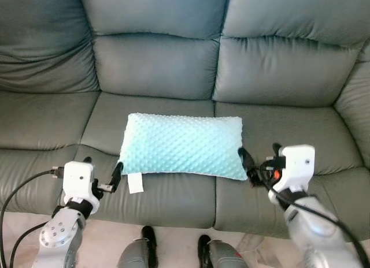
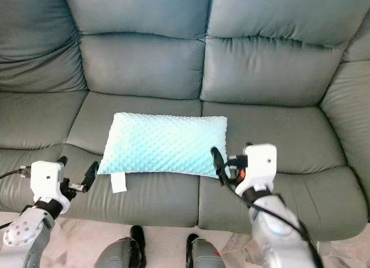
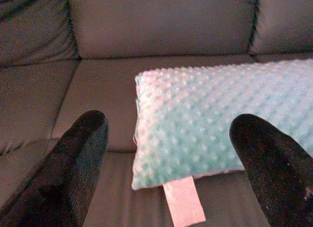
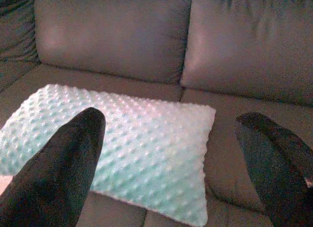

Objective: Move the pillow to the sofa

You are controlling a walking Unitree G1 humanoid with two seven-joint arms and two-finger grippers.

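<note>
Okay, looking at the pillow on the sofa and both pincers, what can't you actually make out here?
- Underside of the pillow: hidden against the sofa seat.
- Print on the white tag: too blurred in the left wrist view.
- Sofa ends: cut off by the eye views' edges.
- Right pincer contact with the pillow corner: fingers overlap it, unclear.
- Left pincer: open beside the pillow.

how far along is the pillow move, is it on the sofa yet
Done, by the look of it: the pillow lies flat on the sofa seat, across the seam between two cushions. In hand: nothing. The left pincer sits open by the pillow's left corner, the right pincer open at its right edge, neither gripping it. Left: probably just drawing the arms back.
</note>
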